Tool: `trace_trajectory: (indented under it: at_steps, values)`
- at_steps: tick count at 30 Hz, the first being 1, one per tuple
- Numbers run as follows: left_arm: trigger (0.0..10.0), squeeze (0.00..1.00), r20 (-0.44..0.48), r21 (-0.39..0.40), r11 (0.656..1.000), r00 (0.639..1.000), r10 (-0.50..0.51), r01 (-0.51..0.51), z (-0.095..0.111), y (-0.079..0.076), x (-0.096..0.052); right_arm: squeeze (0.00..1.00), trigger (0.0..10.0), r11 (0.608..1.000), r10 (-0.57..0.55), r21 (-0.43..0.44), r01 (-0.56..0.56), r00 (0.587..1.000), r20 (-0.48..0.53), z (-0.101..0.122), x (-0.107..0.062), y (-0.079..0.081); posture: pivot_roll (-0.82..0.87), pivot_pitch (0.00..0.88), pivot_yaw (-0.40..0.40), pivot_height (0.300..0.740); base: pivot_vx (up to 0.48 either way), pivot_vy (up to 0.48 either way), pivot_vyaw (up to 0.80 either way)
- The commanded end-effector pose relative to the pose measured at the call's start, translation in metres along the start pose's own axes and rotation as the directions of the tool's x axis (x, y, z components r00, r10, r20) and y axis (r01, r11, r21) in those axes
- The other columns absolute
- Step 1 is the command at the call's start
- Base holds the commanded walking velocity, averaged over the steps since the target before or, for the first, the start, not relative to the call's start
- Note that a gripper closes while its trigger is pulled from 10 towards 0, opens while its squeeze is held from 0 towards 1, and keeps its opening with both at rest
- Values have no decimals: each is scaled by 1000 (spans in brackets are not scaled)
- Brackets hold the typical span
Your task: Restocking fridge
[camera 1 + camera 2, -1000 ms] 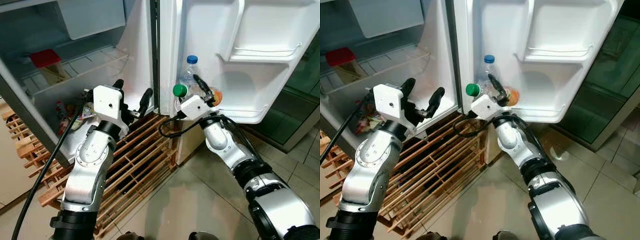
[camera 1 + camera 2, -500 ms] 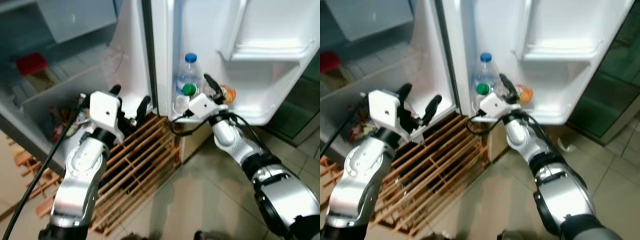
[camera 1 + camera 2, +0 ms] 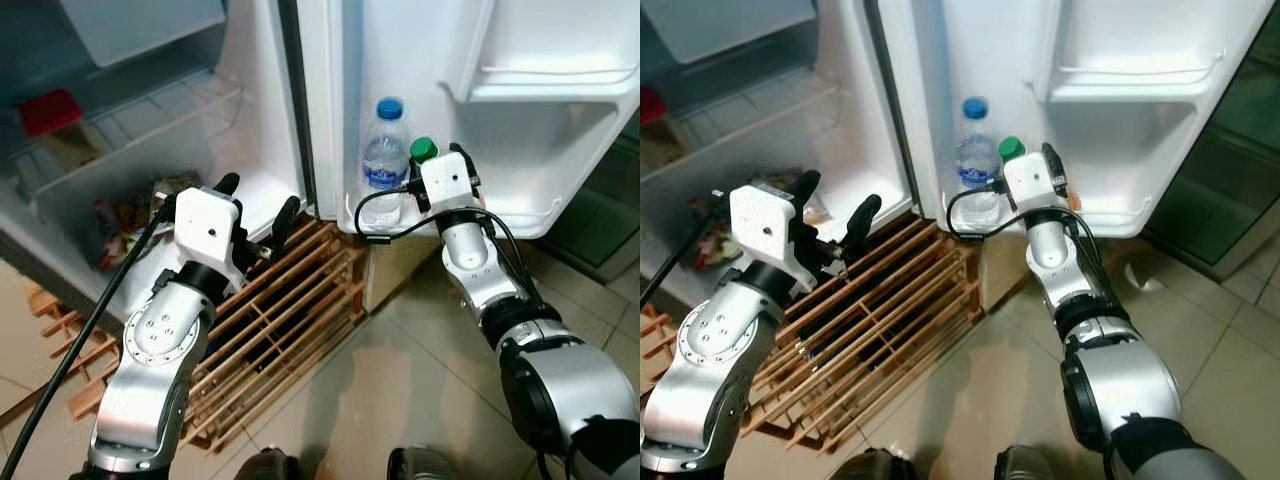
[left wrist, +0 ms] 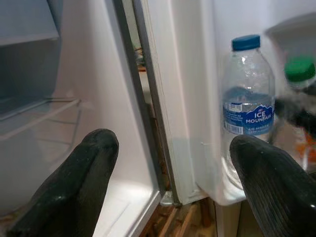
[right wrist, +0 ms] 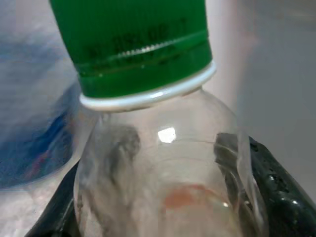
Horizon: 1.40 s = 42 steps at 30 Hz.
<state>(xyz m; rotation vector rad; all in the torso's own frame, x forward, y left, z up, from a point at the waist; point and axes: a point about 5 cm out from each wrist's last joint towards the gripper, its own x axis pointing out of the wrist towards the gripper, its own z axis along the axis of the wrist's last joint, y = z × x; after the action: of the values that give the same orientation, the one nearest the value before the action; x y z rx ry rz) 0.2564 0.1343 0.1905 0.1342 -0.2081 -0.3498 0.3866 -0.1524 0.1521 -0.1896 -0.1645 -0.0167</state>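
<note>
A clear bottle with a green cap (image 3: 423,149) stands upright in the lower shelf of the fridge door (image 3: 520,215), just right of a blue-capped water bottle (image 3: 385,152). My right gripper (image 5: 163,197) is shut on the green-capped bottle (image 5: 148,59), one black finger (image 5: 269,192) on each side below its neck; the white wrist hides the bottle's body in the eye views. My left gripper (image 3: 258,205) hangs open and holds nothing, low before the fridge's open compartment. It faces the door hinge and the water bottle (image 4: 247,98).
Inside the fridge a red-lidded container (image 3: 45,110) sits on a wire shelf, and several packets (image 3: 120,215) lie lower down. A slatted wooden rack (image 3: 290,310) lies on the tiled floor below the fridge. A black cable runs along my left arm.
My right gripper turned the green-capped bottle from lying sideways to upright and moved it to the right of the water bottle. The camera shifted; the left gripper stayed open.
</note>
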Motion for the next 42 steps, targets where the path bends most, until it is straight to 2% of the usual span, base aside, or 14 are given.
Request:
trace_trajectory:
  at_steps: [1, 4, 5, 6, 9, 11, 12, 13, 15, 21, 24, 31, 34, 42]
  values:
    - [10000, 0, -6, 18, 1000, 1000, -2, 2, 2, 1, -2, 0, 0, 974, -19, 220, 55, 986, -164, -21, -5, -4, 145, 137, 119, 740, 0, 0, 0]
    - [10000, 0, -9, 19, 1000, 1000, -4, 4, 2, 1, -2, 0, 0, 946, -22, 313, 80, 982, -186, -21, -4, -6, 139, 136, 117, 740, 0, 0, 0]
    - [10000, 0, -15, 16, 1000, 1000, -3, 4, 1, 0, -1, 0, 0, 907, -30, 408, 107, 981, -190, -18, -1, -10, 135, 134, 115, 740, 0, 0, 0]
    - [10000, 0, -15, 16, 1000, 1000, -3, 4, 1, 0, -1, 0, 0, 907, -30, 408, 107, 981, -190, -18, -1, -10, 135, 134, 115, 740, 0, 0, 0]
    - [10000, 0, -23, 11, 1000, 1000, -4, 4, 0, -1, -1, 0, 0, 846, -18, 518, 124, 979, -205, -18, 2, -13, 132, 132, 114, 740, 0, 0, 0]
    - [10000, 0, -25, 9, 1000, 1000, -5, 5, 0, -2, 0, 0, 0, 835, -10, 533, 133, 974, -227, -22, 0, -16, 129, 129, 110, 740, 0, 0, 0]
    - [10000, 0, -27, 7, 1000, 1000, -5, 5, -1, -2, 0, 0, 6941, 833, 3, 538, 131, 971, -241, -25, -1, -16, 128, 127, 108, 740, 0, 0, 0]
    - [10000, 0, -29, 6, 1000, 1000, -5, 5, -2, -2, 1, 1000, 10000, 832, 4, 538, 137, 968, -253, -27, -2, -17, 127, 125, 106, 740, 0, 0, 0]
    - [10000, 0, -30, 5, 1000, 1000, -2, 3, -2, -2, 1, 1000, 10000, 834, 11, 535, 132, 967, -255, -28, -3, -17, 126, 124, 104, 740, 0, 0, 0]
    - [10000, 0, -45, -6, 1000, 999, 20, -20, -7, -3, 4, 1000, 10000, 935, 35, 352, 50, 972, -231, -21, 0, -11, 103, 108, 75, 740, 0, 0, 0]
    - [10000, 0, -37, -11, 999, 999, 29, -30, -7, -4, 8, 1000, 10000, 952, 53, 305, 17, 975, -217, -18, 1, -7, 88, 96, 60, 740, 0, 0, 0]
    - [10000, 0, -18, -21, 999, 999, 35, -35, -8, -8, 15, 1000, 10000, 953, 59, 303, 19, 967, -249, -22, -1, -2, 60, 63, 37, 740, 0, 0, 0]
    - [10000, 0, 0, -13, 999, 999, 34, -34, -10, -8, 25, 1000, 10000, 947, -34, 298, 123, 958, -285, -27, -4, -12, 35, 9, 14, 740, 0, 0, 0]
    - [10000, 0, 33, 1, 1000, 999, 30, -30, -8, -6, 46, 1000, 10000, 946, -141, 271, 179, 978, -153, -7, -2, -23, -10, 0, 26, 740, 0, 0, 0]
